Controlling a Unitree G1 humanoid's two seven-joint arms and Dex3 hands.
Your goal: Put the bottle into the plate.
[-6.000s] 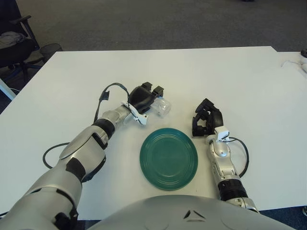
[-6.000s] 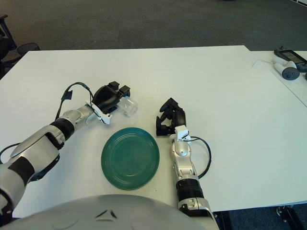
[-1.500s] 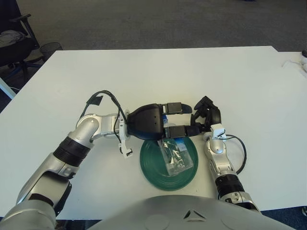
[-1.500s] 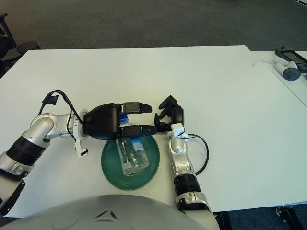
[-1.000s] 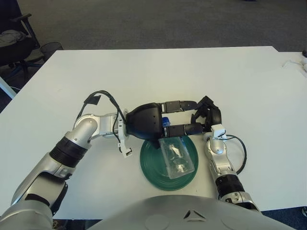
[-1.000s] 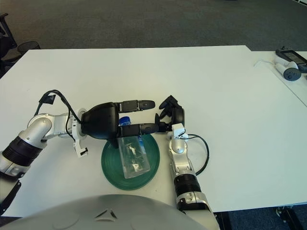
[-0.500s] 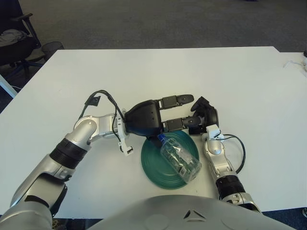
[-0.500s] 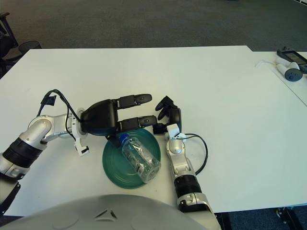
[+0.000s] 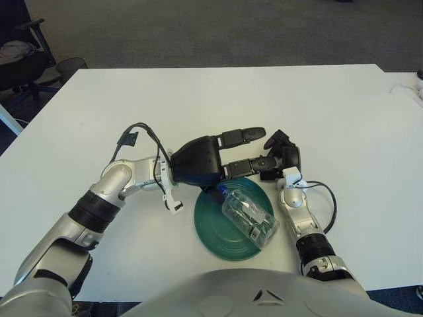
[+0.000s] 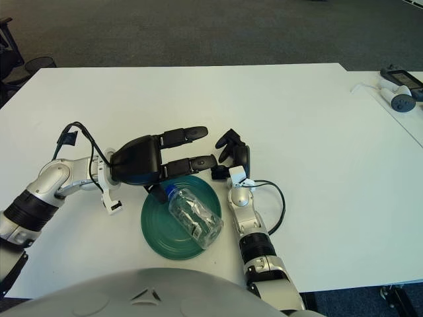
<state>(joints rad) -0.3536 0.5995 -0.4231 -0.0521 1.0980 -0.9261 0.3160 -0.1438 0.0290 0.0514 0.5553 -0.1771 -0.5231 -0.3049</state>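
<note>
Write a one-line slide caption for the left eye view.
Clear plastic bottle lies on its side in the green plate; open left hand hovers above it, right hand rests beside the plate.

A white table (image 9: 330, 105) stands on grey carpet (image 9: 198, 30), apparently beside an office chair (image 9: 20, 59).

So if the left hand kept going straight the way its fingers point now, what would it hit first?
Most likely the right hand. The left hand is open above the plate's far rim, fingers extended toward it, their tips close to it. Relative height is unclear. The bottle lies below that line.
</note>
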